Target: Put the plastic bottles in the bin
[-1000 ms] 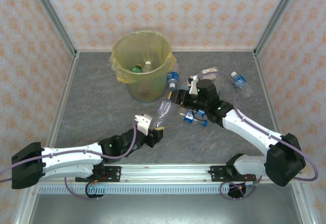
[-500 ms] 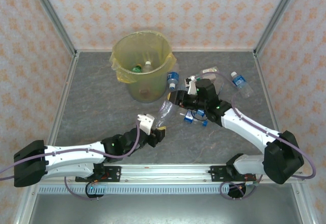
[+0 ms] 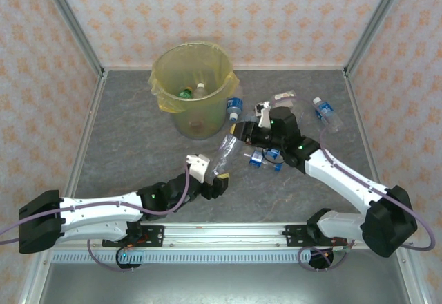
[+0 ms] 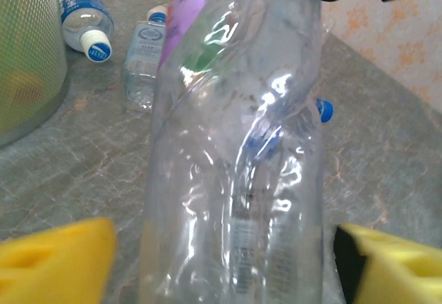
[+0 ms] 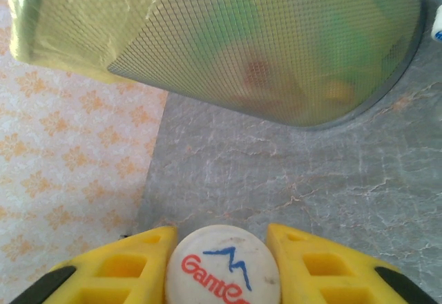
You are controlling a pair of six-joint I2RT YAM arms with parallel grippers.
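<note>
A crumpled clear bottle point(image 3: 224, 150) hangs tilted between my two grippers. My right gripper point(image 3: 235, 131) is shut on its white cap point(image 5: 224, 276), with a yellow finger pressed against each side of the cap. My left gripper point(image 3: 220, 183) stands open around the bottle's lower body point(image 4: 235, 179); its yellow fingertips point(image 4: 55, 266) stay clear of the plastic on both sides. The bin point(image 3: 193, 90), a yellowish lined bucket, stands behind the bottle and holds a green bottle point(image 3: 185, 94) and a white-capped one point(image 3: 200, 88). In the right wrist view the bin point(image 5: 262, 41) looms just ahead.
A blue-labelled bottle point(image 3: 234, 106) lies against the bin's right side. More bottles lie under the right arm point(image 3: 266, 159), behind it point(image 3: 284, 99) and at the far right point(image 3: 327, 115). Metal frame posts and patterned walls close in the table.
My left gripper has opened and let go of the clear bottle. My right gripper has closed further on the bottle's white cap.
</note>
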